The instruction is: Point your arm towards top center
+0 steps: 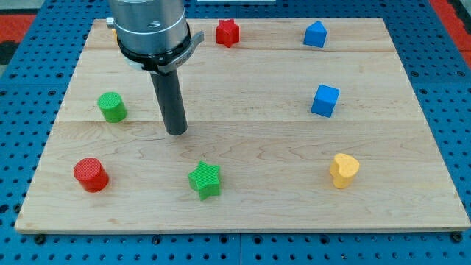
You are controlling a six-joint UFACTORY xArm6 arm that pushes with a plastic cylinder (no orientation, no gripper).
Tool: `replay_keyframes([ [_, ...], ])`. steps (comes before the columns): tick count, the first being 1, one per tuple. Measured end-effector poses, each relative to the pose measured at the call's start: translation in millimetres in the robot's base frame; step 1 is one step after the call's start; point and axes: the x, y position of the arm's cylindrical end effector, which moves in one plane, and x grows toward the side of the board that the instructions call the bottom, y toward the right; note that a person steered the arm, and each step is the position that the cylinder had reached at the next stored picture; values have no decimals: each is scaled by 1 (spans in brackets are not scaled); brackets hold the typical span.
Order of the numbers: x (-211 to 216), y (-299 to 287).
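My tip (pixel 176 132) rests on the wooden board (pixel 250 96), left of centre. A green cylinder (pixel 112 107) lies to its left. A green star (pixel 204 180) lies below and slightly right of the tip. A red cylinder (pixel 91 175) sits at the lower left. A red star (pixel 227 32) sits at the top centre. A blue block with a peaked top (pixel 315 34) is at the top right. A blue cube (pixel 325 101) is at the right. A yellow heart-shaped block (pixel 344 170) is at the lower right. The tip touches no block.
The arm's grey body (pixel 151 29) covers the board's upper left, and a small orange-yellow piece (pixel 112 29) peeks out at its left edge. The board lies on a blue perforated table (pixel 29 73).
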Motion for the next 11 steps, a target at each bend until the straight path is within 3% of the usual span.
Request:
replay_keyframes([
  [5,1,32],
  [6,-31,51],
  [8,-193,131],
  [9,-230,134],
  [11,-227,7],
])
